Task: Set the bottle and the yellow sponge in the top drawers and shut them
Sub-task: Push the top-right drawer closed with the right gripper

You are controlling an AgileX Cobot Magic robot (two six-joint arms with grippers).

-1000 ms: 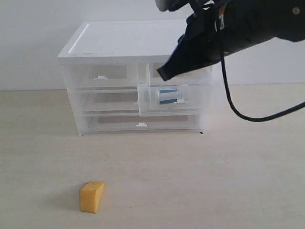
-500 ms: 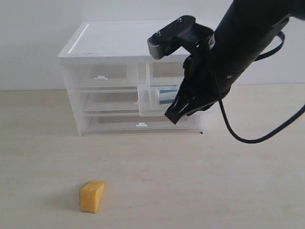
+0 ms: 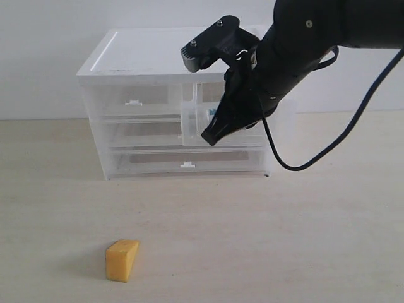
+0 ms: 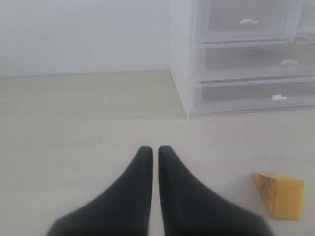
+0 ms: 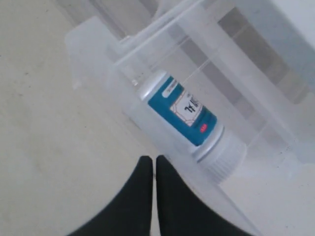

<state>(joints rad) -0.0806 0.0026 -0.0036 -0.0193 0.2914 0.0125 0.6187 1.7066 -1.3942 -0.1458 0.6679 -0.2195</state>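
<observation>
The right claw (image 3: 210, 137), fingers pressed together and empty, is hovering at the front of the partly open top right drawer (image 3: 191, 126), where the bottle (image 5: 189, 118) is lying on its side. The left claw (image 4: 155, 148), also closed on nothing, is hanging over the tabletop (image 4: 74, 123) near the yellow sponge (image 4: 279, 194).

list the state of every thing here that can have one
right half-width clear plastic top drawer, pulled out
left half-width clear top drawer, shut
two full-width clear drawers, shut
white pill bottle with teal label, capped, lying in right drawer
orange-yellow foam sponge wedge, outside the drawers
left pincer, shut, empty
right pincer, shut, empty
</observation>
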